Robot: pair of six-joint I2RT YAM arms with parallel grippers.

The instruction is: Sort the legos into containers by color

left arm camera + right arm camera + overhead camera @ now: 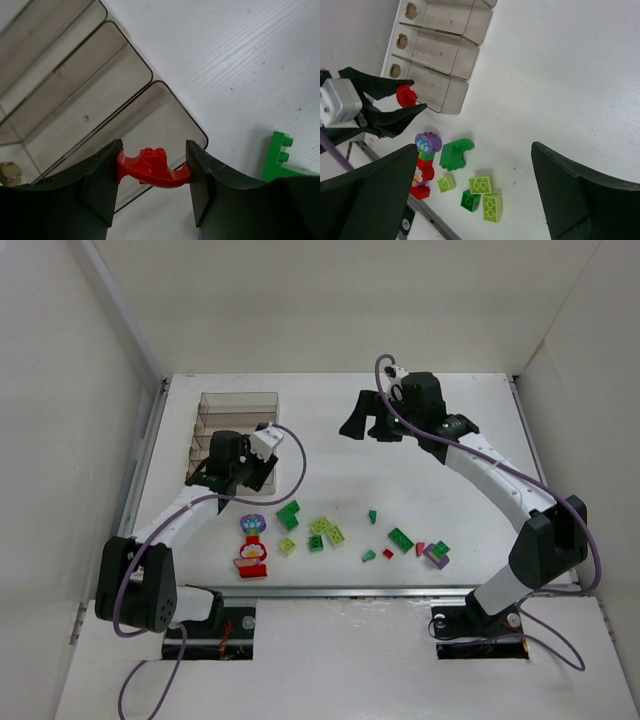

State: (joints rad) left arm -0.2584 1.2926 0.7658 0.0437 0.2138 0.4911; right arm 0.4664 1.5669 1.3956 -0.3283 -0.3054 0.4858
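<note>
The left hand pinches one red arched brick over the edge of the tray's nearest compartment; I count at least four compartments. The right hand hangs spread wide, right of the tray. On the worktop, nearer than the tray, lie three lime bricks, two small red bricks, one purple brick and one flower-topped piece.

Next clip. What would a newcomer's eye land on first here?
The left gripper pinches a curved red brick at the nearest compartment of the clear tray, far left. The right gripper hangs wide open beyond the scattered bricks, which lie near the front edge beside a flower-topped piece.
</note>
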